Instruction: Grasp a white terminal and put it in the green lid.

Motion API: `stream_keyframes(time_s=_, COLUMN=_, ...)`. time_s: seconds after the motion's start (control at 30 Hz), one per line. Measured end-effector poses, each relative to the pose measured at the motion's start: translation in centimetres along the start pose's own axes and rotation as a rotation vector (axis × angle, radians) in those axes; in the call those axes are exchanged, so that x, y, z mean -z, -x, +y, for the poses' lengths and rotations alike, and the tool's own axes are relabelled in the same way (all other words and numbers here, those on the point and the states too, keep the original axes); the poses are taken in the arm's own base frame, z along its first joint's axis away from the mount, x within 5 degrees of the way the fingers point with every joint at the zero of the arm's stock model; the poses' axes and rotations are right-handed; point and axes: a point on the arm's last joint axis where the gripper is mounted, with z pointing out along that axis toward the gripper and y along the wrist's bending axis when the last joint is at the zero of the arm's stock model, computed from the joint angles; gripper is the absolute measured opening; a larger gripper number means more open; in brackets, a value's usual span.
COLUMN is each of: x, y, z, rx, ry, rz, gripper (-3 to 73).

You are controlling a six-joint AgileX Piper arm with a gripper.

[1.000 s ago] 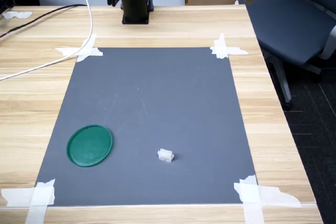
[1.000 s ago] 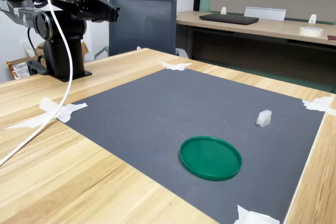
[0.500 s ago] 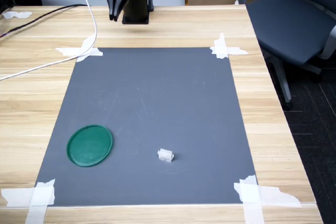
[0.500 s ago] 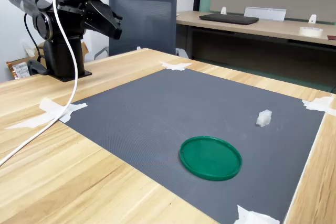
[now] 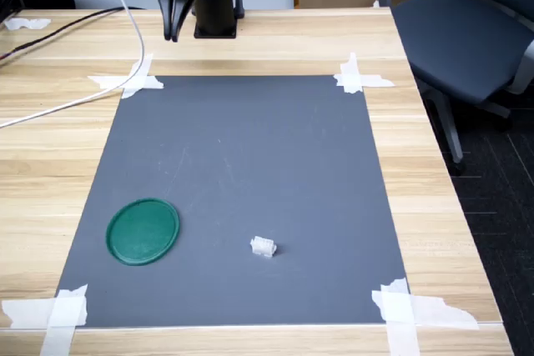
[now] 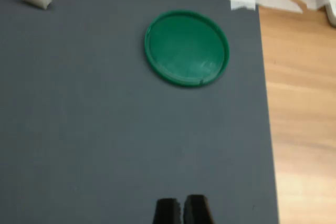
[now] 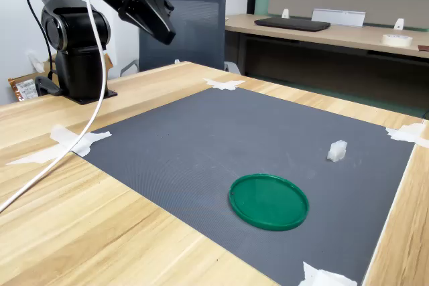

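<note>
Gripper (image 7: 167, 35) now lower, nearer mat edge (image 7: 144, 115)

The light wooden table (image 5: 250, 43) has a big dark grey mat (image 5: 242, 181) taped down at its corners with white tape strips (image 5: 359, 77), plus a white cable (image 5: 75, 102) trailing across the bare wood.

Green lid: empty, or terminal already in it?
Empty. The green lid shows only bare green inside; the white terminal lies apart from it on the grey mat.
</note>
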Motion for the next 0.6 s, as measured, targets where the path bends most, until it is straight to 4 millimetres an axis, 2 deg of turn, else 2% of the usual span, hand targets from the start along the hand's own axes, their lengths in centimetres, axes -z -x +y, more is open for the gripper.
stream_keyframes(time_s=0.27, x=-3.1, y=5.3, z=-1.0, rx=0.052, ry=0.031, rz=0.053, gripper=-2.9)
stream_keyframes(time_s=0.47, x=-5.2, y=8.4, z=1.1, rx=0.158, ry=0.155, rz=0.159, gripper=-2.9)
stream_keyframes(time_s=0.6, x=-6.4, y=10.5, z=2.1, rx=0.183, ry=0.193, rz=0.154, gripper=-2.9)
